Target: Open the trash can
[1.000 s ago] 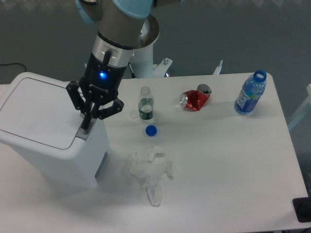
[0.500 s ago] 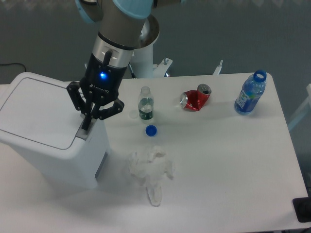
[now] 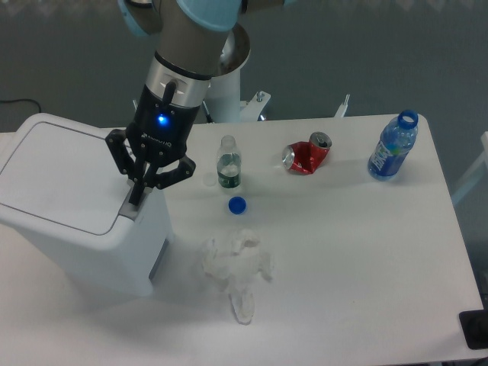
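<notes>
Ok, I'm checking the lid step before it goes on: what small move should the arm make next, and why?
Probably press straight down a little. The end effector, fingers together, has its tip at the grey button on the front edge of the trash can, and the lid lies flat and closed, so a short push should release it.

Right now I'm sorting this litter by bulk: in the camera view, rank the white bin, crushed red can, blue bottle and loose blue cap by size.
1. Large white plastic trash can.
2. Blue plastic bottle.
3. Crushed red metal can.
4. Small round blue cap.
</notes>
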Controlling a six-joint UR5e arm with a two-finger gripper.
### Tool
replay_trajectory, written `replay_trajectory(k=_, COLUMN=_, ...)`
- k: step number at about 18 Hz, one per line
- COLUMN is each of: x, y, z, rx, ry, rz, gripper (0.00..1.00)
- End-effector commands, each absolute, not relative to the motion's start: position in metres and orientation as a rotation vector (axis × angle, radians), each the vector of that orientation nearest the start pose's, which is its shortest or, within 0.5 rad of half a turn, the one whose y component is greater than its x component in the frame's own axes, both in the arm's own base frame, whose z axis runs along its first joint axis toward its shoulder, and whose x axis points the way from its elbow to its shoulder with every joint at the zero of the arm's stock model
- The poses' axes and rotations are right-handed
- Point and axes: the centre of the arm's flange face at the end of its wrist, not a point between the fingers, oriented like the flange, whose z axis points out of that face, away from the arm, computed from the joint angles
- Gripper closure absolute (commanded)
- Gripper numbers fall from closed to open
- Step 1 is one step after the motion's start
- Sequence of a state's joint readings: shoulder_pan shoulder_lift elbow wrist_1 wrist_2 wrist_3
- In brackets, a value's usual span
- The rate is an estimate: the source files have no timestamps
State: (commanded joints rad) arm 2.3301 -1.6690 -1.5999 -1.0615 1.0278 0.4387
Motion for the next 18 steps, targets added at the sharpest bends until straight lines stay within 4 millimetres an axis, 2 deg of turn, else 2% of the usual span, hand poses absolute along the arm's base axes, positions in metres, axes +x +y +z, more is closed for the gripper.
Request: replay_trajectory(k=18, x=-0.2475, y=0.5286, z=0.486, rx=-2.512, ry=-0.261, rz=-0.305, gripper=1.0)
